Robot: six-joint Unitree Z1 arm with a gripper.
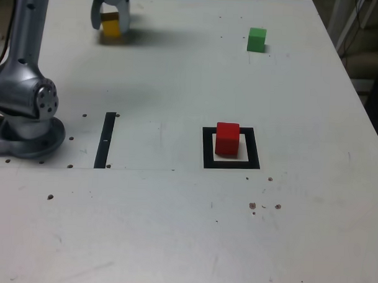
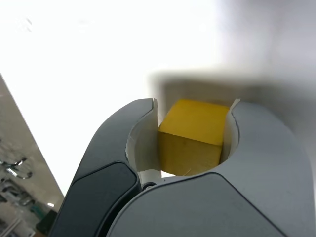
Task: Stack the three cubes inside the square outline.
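Claw (image 2: 195,101) part-closed, pads against the yellow cube (image 2: 192,121); looks gripped. Exterior view: green cube (image 1: 256,40) well right of your claw, unstacked; red cube (image 1: 227,139) lower right, inside the square outline (image 1: 254,149). Base placed; you have two to stack.

Exterior view: lighting uneven, far side of the table (image 1: 179,66) dim, soft shadow beside the yellow cube (image 1: 111,28); wrist view: tabletop (image 2: 89,59) blown out white, shadow edges blurred.
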